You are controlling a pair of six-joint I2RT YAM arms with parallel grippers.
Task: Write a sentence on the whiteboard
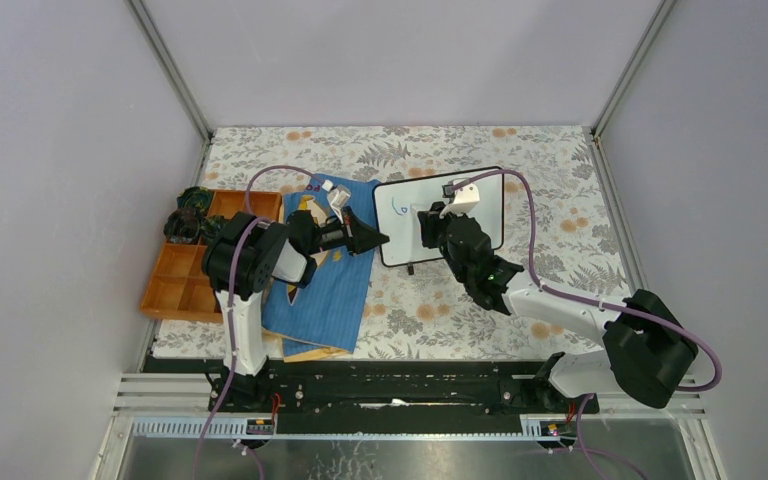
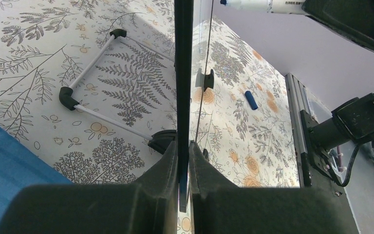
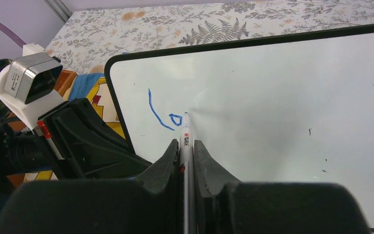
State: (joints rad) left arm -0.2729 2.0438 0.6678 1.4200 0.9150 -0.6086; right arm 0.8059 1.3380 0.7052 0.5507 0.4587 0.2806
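Observation:
The whiteboard (image 1: pixel 465 205) stands tilted on the table, white with a thin black frame. My left gripper (image 1: pixel 380 240) is shut on its left frame edge (image 2: pixel 183 73), one finger on each side, as the left wrist view (image 2: pixel 183 148) shows. My right gripper (image 3: pixel 186 146) is shut on a silver marker (image 3: pixel 185 139) whose tip touches the board (image 3: pixel 272 92). Of the sentence (image 3: pixel 163 114), a blue "l" stroke and a small loop show just left of the tip. In the top view the right gripper (image 1: pixel 430 225) hangs over the board's left part.
A blue cloth (image 1: pixel 325 290) lies under the left arm, with an orange compartment tray (image 1: pixel 185 270) to its left. A blue marker cap (image 2: pixel 251 100) lies on the floral cloth. A white wire stand with black feet (image 2: pixel 68 97) rests behind the board. Walls enclose the table.

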